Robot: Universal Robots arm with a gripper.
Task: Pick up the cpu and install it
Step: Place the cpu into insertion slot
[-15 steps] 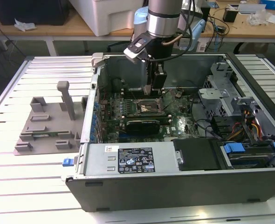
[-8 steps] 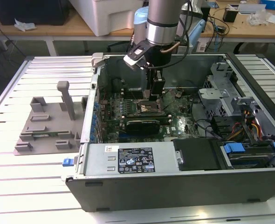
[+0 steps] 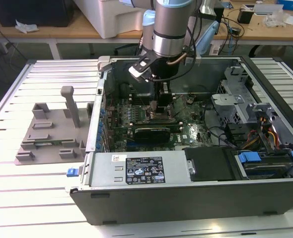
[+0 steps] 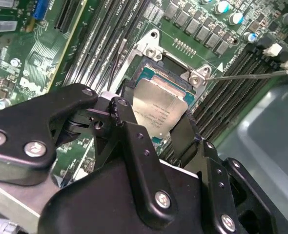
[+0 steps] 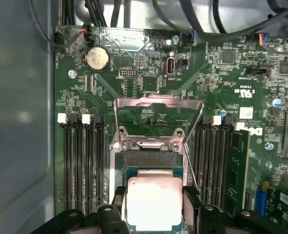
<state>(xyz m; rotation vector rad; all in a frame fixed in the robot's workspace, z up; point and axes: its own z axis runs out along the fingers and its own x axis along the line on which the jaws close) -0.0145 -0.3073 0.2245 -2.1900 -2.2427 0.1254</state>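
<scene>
The cpu (image 5: 154, 204), a flat square chip with a silver top, sits between my gripper's (image 5: 154, 214) two black fingers (image 5: 118, 207), which press on its opposite edges. It is level over the open socket (image 5: 149, 162) on the green motherboard, low in the socket frame; whether it rests in the socket I cannot tell. The socket's metal load plate (image 5: 158, 105) stands flipped open beyond it. The second wrist view shows the cpu (image 4: 158, 109) between the fingers (image 4: 122, 114) too. In the exterior view my gripper (image 3: 159, 106) reaches down into the open computer case (image 3: 186, 198).
Memory slots (image 5: 83, 165) run along both sides of the socket. A long black graphics card (image 3: 151, 133) lies just in front of the gripper. A drive cage (image 3: 236, 99) and cables fill the case on the exterior view's right. A grey plastic tray (image 3: 49, 134) stands outside, on the exterior view's left.
</scene>
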